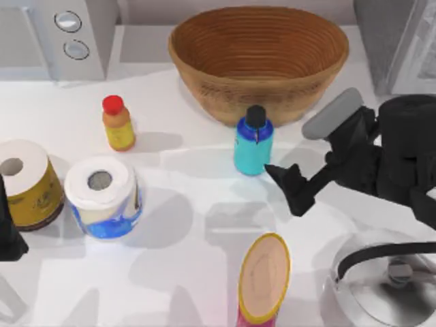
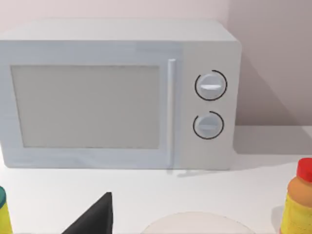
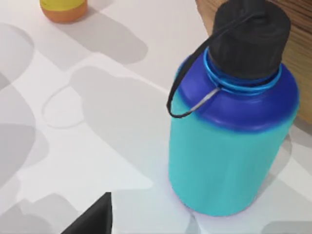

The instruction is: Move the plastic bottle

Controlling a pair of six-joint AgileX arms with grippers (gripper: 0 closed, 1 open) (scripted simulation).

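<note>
Nearest the camera in the top view there's a pink can (image 1: 263,281) with a yellow-rimmed lid lying at the bottom edge, and a steel kettle (image 1: 381,286) in the bottom right corner. Over on the left sit two paper rolls, one in a blue wrapper (image 1: 103,196) and one in a yellow wrapper (image 1: 24,182), touching each other or close to it.

The right gripper (image 1: 289,187) comes in from the right side, its dark fingertip pointing at the bottle (image 1: 253,145) and sitting just beside its base, not touching as far as I can see. Honestly can't tell how wide the jaws are, only one finger really shows. The left arm (image 1: 8,231) is parked at the far left edge.

The bottle stands upright on the table (image 1: 191,225) around the middle, right in front of the bowl (image 1: 259,61). The right wrist view shows it up close (image 3: 229,146): cyan body, blue shoulder, black cap with a loop strap.

Further left is the orange bottle (image 1: 117,124) with a red cap. At the back left is the microwave (image 1: 58,37), with its two dials facing the left wrist camera (image 2: 117,95).
</note>
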